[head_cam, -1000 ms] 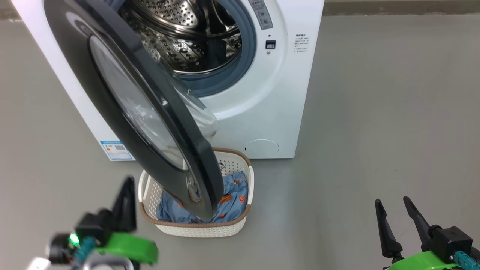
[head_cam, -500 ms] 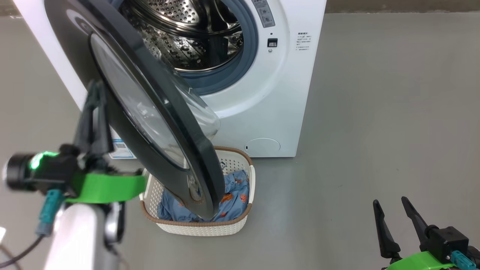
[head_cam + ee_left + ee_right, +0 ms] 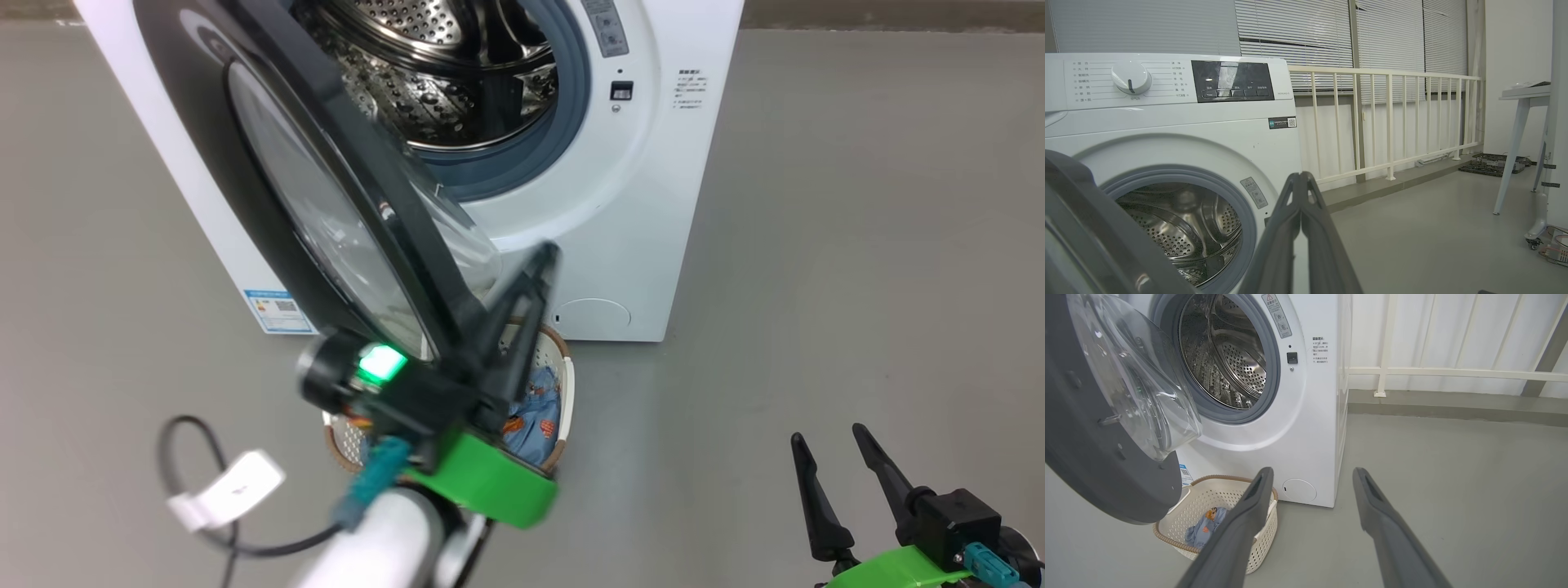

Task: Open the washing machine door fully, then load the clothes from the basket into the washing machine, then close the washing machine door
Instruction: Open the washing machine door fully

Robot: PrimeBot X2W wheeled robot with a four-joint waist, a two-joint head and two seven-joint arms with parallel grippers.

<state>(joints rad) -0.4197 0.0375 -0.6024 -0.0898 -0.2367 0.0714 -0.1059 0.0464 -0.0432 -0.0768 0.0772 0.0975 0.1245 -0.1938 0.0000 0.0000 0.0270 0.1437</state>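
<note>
Black-fingered left gripper, pinched shut, has been swung right across the glossy black round door, above the cream perforated basket; right gripper held wide.

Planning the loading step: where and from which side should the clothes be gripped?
Probably pinch the bunched fold of the clothes from above, entering over the basket rim on the side away from the washing machine door, whose lower edge overhangs the other end. The open right gripper is on that side.
</note>
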